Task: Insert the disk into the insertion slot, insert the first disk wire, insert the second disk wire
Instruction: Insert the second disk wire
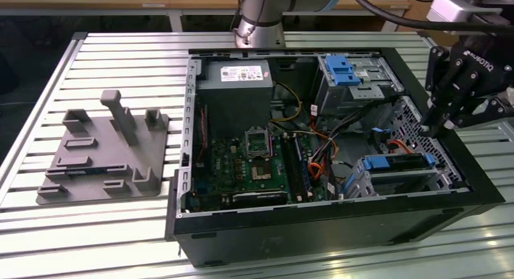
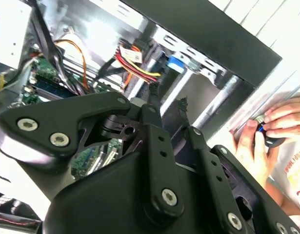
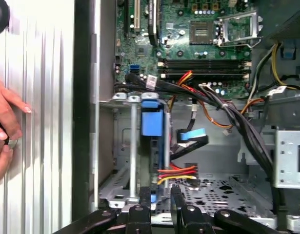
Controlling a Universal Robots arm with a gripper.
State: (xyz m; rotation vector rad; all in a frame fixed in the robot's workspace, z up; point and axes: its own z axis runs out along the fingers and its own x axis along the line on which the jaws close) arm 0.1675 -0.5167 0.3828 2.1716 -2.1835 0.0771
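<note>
On the slatted worktop: one open computer case, lying on its side.
Disk: blue-framed, seated in the slot at the case's corner on the exterior view's right.
Gripper: hangs over the case wall on that same side, above the disk and apart from it. Jaws a little apart, nothing between them.
Wires: a red, yellow and black bundle, just ahead of the jaws in the first wrist view, beside the disk; whether plugged in, cannot tell.
Hand: a person's, on the worktop outside the case, fingers around a small dark item.
Grey fixture: on the exterior view's left, well apart.
</note>
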